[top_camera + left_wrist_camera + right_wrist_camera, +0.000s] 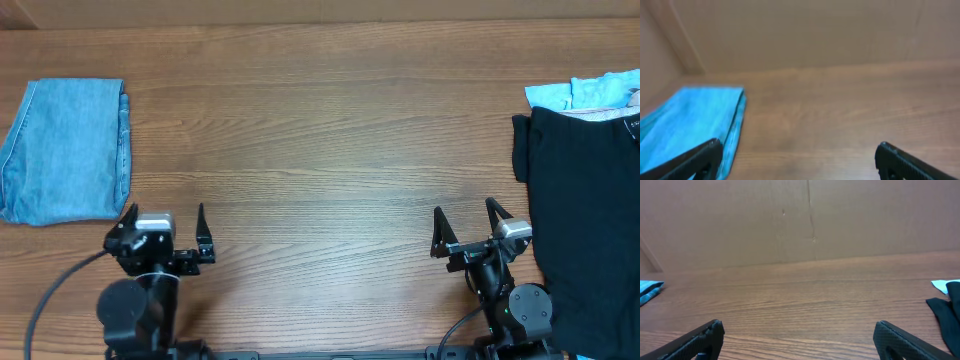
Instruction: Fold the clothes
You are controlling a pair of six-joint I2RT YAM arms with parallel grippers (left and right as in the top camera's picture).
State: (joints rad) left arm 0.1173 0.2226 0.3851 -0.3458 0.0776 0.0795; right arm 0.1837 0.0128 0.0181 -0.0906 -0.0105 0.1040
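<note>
The light blue denim jeans lie folded into a compact rectangle at the far left of the table. They also show at the left of the left wrist view. My left gripper is open and empty, just right of and nearer than the jeans. My right gripper is open and empty near the front of the table, left of a black garment. Both sets of fingers show wide apart in the left wrist view and the right wrist view.
The black garment lies spread at the right edge, its corner in the right wrist view. A light blue and white cloth lies behind it. A brown board wall stands at the table's back edge.
</note>
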